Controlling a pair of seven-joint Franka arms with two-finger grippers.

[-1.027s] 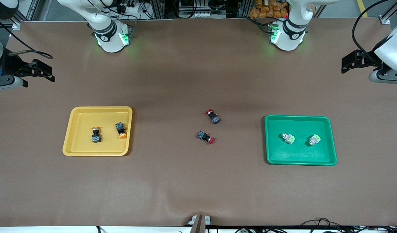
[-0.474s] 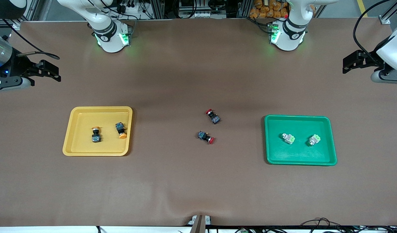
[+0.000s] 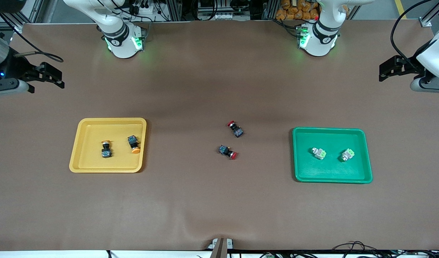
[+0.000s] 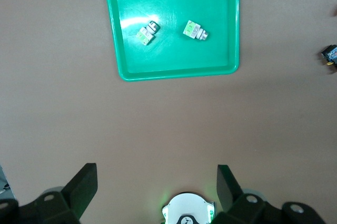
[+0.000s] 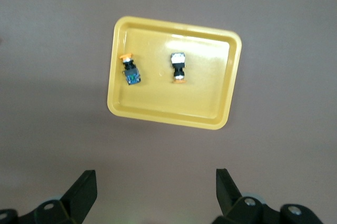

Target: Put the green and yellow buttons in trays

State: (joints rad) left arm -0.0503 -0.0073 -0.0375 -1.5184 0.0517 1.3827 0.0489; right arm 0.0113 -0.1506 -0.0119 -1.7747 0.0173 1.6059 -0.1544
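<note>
— What's on the brown surface (image 3: 191, 200)?
— Two yellow buttons (image 3: 106, 149) lie in the yellow tray (image 3: 76, 157); two green buttons (image 3: 318, 153) lie in the green tray (image 3: 366, 168). Two red-capped switches (image 3: 228, 151) sit between the trays.
— The arms?
— Both up at the table's ends: left gripper (image 3: 386, 71) spread, empty; right gripper (image 3: 56, 78) likewise.

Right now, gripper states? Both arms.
Left gripper: open, holding nothing, raised at the left arm's end of the table.
Right gripper: open, holding nothing, raised at the right arm's end of the table.
</note>
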